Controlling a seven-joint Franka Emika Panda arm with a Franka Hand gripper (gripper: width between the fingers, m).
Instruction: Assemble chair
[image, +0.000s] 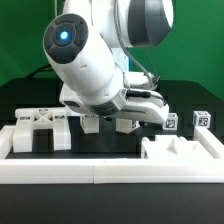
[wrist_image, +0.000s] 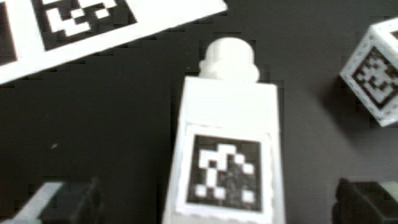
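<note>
Early stage: gripper (wrist_image: 214, 203) jaws wide open, straddling 1 pegged chair bar (wrist_image: 224, 130) lying ungripped on the table (wrist_image: 98, 130); flat slab (image: 40, 122) and 2 cubes (image: 170, 122) lie separate, nothing visibly joined yet.

Bright, even room light from overhead; the big glossy white robot arm (image: 95, 60) gleams, with shade under it toward six o'clock. Up close, the matte white tagged bar (wrist_image: 228, 140) looks soft, slightly blurred.
</note>
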